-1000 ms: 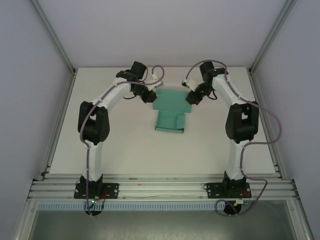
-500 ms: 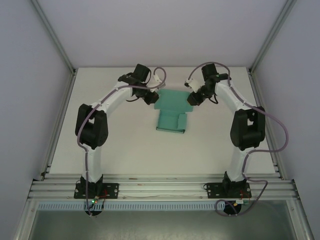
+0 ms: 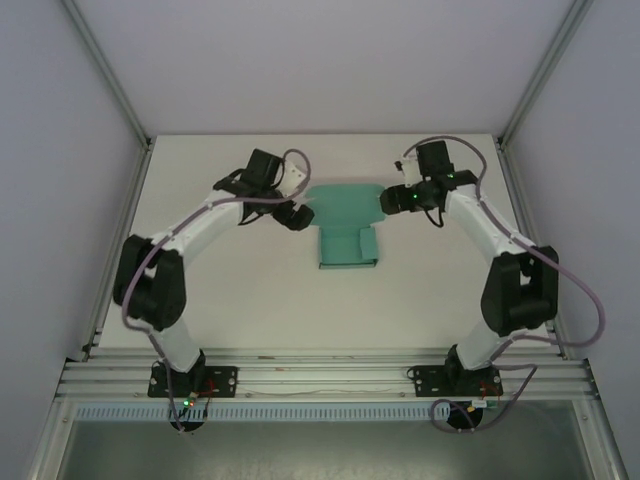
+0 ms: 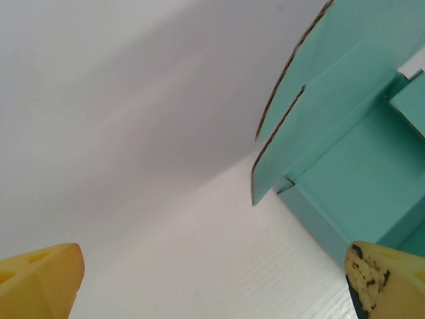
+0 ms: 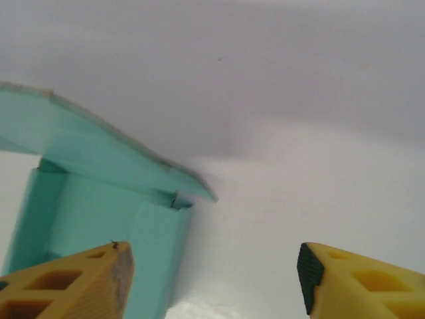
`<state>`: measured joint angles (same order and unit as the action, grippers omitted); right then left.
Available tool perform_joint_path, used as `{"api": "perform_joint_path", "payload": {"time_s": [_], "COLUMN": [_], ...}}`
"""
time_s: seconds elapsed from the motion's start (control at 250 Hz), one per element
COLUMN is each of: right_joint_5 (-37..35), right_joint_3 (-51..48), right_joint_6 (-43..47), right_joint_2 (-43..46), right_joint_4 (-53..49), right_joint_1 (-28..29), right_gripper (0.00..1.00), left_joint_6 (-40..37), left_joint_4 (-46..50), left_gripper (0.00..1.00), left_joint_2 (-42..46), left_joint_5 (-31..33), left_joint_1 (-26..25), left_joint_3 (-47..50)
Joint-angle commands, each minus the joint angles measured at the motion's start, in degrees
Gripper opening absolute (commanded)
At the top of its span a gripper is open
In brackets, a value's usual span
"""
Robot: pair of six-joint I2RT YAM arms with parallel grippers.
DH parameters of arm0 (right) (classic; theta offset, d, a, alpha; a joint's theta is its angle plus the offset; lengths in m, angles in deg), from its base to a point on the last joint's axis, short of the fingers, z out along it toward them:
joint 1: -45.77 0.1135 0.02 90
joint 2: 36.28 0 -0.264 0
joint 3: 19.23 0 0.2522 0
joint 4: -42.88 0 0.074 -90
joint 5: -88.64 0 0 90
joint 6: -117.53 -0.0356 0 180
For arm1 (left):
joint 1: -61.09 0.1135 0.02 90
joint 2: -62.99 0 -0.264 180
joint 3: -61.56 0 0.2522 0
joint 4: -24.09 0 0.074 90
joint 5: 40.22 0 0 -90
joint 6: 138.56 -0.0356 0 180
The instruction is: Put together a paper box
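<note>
1. Lying on the white table (image 3: 250, 300), the teal paper box (image 3: 347, 228) sits toward 12 o'clock from the tabletop's middle. It is a partly folded sheet, with a wide panel at its far end and a narrower, walled part toward 6 o'clock.
2. The left gripper (image 3: 296, 215) sits just beside the sheet's 9 o'clock edge; whether they touch cannot be told from above.
3. In the left wrist view its yellow fingers (image 4: 40, 282) are spread wide with bare table between them, and the box lies at 2 o'clock with curved flaps raised.
4. The right gripper (image 3: 392, 200) sits by the box's 2 o'clock corner.
5. In the right wrist view its fingers (image 5: 358, 282) are also wide apart and hold nothing, and the box lies at 9 o'clock.
</note>
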<state>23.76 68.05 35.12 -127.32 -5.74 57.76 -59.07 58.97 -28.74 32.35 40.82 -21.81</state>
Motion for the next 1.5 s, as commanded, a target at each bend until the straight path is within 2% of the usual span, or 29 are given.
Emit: {"api": "perform_joint_path", "payload": {"time_s": [0.0,0.084,0.292,0.364,0.416,0.548,0.628,0.883,1.163,1.495], "right_joint_5": [6.3,5.2,7.6,6.9,6.4,5.1,4.7,-3.0,-16.1,-22.6], "right_joint_3": [-5.4,-7.6,-8.4,-8.1,-8.2,-8.5,-8.5,-6.6,-1.2,3.2], "right_joint_6": [-11.4,-12.6,-14.7,-14.8,-14.9,-15.3,-15.3,-15.2,-16.1,-17.3], "right_joint_2": [-0.9,-1.9,-5.8,-7.1,-8.1,-10.1,-10.7,-13.7,-20.1,-26.4], "right_joint_4": [-0.7,0.1,5.0,5.2,5.4,5.7,6.1,2.4,-6.6,-12.2], "right_joint_1": [1.4,2.7,4.4,5.0,5.3,5.9,6.3,8.5,12.0,14.5], "right_gripper": [0.57,0.49,0.48,0.43,0.34,0.31,0.25,0.13,0.1,0.14], "left_joint_6": [11.1,14.9,17.1,17.5,17.8,18.6,18.6,19.2,18.6,18.0], "left_joint_4": [-10.1,-11.0,-12.6,-12.9,-12.8,-13.6,-13.8,-14.0,-14.0,-13.3], "left_gripper": [1.0,1.0,1.0,1.0,1.0,1.0,1.0,1.0,1.0,1.0], "left_joint_2": [5.7,8.3,11.8,12.2,12.4,12.4,12.0,9.8,8.9,9.3], "left_joint_5": [8.4,10.4,10.1,9.7,9.6,8.4,7.8,6.8,6.0,6.5], "left_joint_1": [1.2,1.8,2.4,2.5,2.6,2.6,2.6,2.6,2.6,2.6], "left_joint_3": [7.9,12.0,17.9,18.9,19.3,20.1,20.3,19.7,19.1,19.3]}}
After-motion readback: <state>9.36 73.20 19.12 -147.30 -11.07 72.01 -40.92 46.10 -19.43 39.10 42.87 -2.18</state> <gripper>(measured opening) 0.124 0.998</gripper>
